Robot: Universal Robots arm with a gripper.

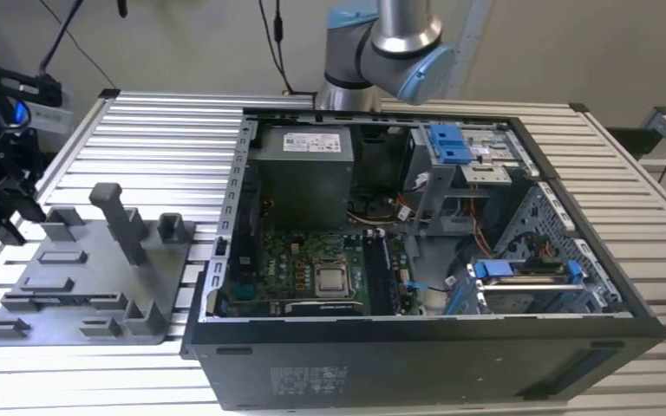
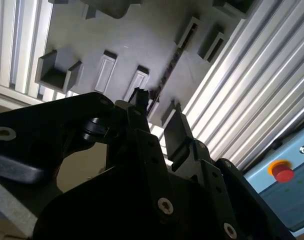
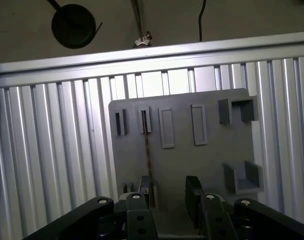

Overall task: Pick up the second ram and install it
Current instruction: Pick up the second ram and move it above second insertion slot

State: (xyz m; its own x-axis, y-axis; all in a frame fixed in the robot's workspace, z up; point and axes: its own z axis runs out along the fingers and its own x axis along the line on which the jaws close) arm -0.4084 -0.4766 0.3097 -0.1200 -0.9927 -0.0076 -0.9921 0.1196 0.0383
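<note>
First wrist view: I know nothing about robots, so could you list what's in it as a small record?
surface: ribbed silver metal table
holder: flat grey plastic tray with slots and blocks, lying on the table
part: second ram, a thin dark circuit-board stick standing on edge in a tray slot
claw: black two-fingered claw, open, over the tray, one finger close to the ram's end
held: nothing
</note>
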